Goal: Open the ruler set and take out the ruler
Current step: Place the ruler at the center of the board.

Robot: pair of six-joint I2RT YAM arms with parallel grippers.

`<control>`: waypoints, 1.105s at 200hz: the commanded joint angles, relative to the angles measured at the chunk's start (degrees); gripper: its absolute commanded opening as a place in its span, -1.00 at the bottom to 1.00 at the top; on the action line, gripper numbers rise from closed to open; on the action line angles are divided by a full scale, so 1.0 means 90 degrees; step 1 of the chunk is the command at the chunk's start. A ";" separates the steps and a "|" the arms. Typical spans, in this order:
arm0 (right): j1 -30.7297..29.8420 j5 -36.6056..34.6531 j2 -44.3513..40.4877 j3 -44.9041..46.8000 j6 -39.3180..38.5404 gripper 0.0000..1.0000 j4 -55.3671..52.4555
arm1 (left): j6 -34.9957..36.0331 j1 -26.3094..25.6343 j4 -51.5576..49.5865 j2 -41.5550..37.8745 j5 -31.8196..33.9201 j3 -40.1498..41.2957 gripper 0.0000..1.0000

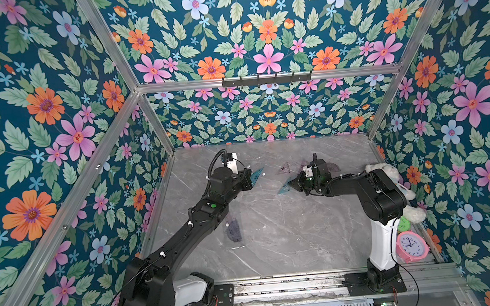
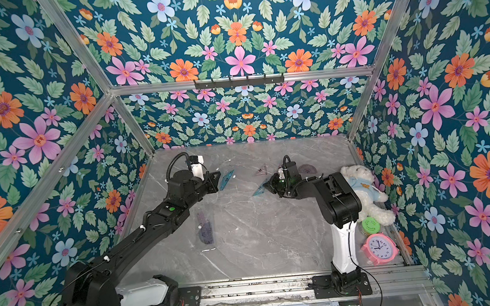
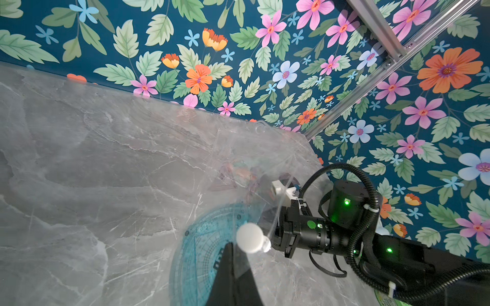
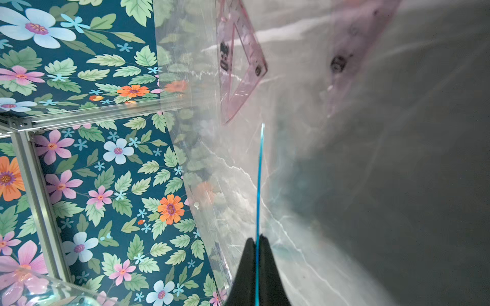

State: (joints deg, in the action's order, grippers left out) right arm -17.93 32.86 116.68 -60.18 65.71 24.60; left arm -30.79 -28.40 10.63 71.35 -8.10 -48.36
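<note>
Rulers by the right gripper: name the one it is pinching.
The blue one, clamped edge-on in the shut right gripper. The pink triangle and the purple piece sit farther off, not gripped.

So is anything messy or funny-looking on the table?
Yes. A pink triangle and a purple protractor lie loose near the far edge, away from the purple pouch by the left arm. A teddy bear slumps behind the right arm.

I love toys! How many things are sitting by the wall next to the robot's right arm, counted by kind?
Teddy bear: 1
Pink clock: 1
Green disc: 1
Total: 3
</note>
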 commanded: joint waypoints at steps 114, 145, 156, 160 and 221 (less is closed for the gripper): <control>-0.0129 -0.0317 -0.0280 0.0093 -0.0347 -0.07 -0.0332 | 0.0160 0.0011 0.0044 -0.0068 0.0258 0.0022 -1.00; -0.0134 -0.0573 -0.0641 0.0134 -0.0834 0.12 -0.1131 | 0.0199 0.0003 0.0039 -0.0009 0.0132 -0.0017 -1.00; -0.0133 -0.0706 -0.0802 0.0102 -0.1096 0.16 -0.1570 | 0.0198 0.0002 0.0029 0.0021 0.0092 -0.0018 -1.00; -0.0130 -0.0772 -0.0855 0.0074 -0.1197 0.16 -0.1753 | 0.0211 -0.0006 0.0029 0.0030 0.0081 -0.0026 -1.00; -0.0359 -0.1743 -0.2697 0.0006 -0.2485 0.08 -0.3547 | 0.0457 -0.0310 -0.0049 0.0286 0.0172 -0.0222 -1.00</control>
State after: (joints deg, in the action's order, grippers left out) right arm -20.29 21.82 98.54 -59.22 49.45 0.45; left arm -28.12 -30.44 10.15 73.14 -7.05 -49.58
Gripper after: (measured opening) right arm 0.554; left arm 0.052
